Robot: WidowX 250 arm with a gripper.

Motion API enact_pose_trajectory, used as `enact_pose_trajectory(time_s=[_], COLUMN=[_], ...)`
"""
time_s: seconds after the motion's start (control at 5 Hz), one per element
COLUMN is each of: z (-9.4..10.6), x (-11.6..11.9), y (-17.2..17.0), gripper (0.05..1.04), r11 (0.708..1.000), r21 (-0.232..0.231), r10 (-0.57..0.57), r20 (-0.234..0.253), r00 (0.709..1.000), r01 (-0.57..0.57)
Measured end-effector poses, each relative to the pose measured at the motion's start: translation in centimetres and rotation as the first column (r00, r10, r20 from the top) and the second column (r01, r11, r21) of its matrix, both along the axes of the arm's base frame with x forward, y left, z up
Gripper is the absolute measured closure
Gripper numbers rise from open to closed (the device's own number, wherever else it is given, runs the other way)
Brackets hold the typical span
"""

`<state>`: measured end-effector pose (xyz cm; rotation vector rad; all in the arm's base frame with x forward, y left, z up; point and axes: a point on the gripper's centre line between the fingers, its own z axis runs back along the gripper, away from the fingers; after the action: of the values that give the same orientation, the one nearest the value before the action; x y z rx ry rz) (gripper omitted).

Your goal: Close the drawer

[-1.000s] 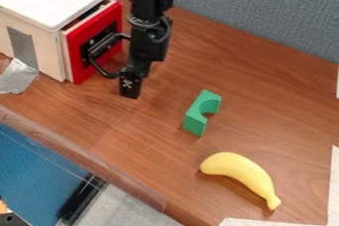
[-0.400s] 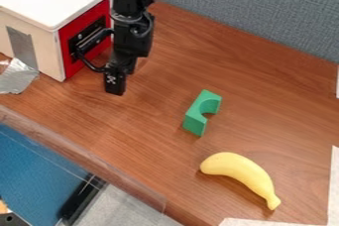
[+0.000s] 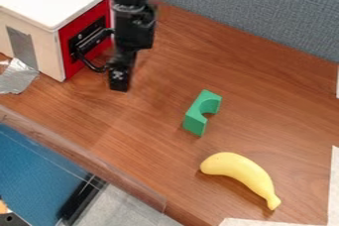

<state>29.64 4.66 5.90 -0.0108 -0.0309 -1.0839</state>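
My gripper (image 3: 120,82) hangs low over the table, just right of the drawer's black handle (image 3: 92,50); whether it touches the handle I cannot tell. The red drawer front (image 3: 70,66) sits flush against the white-topped wooden box (image 3: 47,46) at the upper left, with no gap showing between them. Part of the front's right side is behind the arm.
A green arched block (image 3: 196,117) stands on the wooden table (image 3: 145,136), right of and below the gripper. The yellow banana (image 3: 240,171) lies farther down and right. Silver tape (image 3: 18,77) is at the box's lower left. A grey partition (image 3: 252,9) borders the back.
The drawer front went left into the box, closing the gap seen at first, as the gripper moved left with it. Since then the gripper has shifted slightly right and up.
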Motion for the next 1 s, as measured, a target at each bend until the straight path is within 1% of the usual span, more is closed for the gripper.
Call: enact_pose_trajectory(time_s=[0.2, 0.4, 0.6, 0.8, 1.0], z=[1.8, 5.0, 8.6, 10.2, 10.8], x=[-0.6, -2.0, -4.9, -7.7, -10.5], y=[-1.1, -1.5, -1.2, -1.6, -2.6], gripper=[0.084, 0.084, 0.084, 0.084, 0.084], r11=[0.998, 0.989, 0.933, 0.858, 0.757], r21=[-0.046, -0.062, -0.09, -0.11, -0.139], r10=[0.033, 0.14, 0.355, 0.505, 0.632], r20=[0.017, 0.059, 0.052, -0.002, -0.092], r00=[0.999, 0.988, 0.933, 0.863, 0.77], r01=[-0.032, -0.137, -0.35, -0.502, -0.638])
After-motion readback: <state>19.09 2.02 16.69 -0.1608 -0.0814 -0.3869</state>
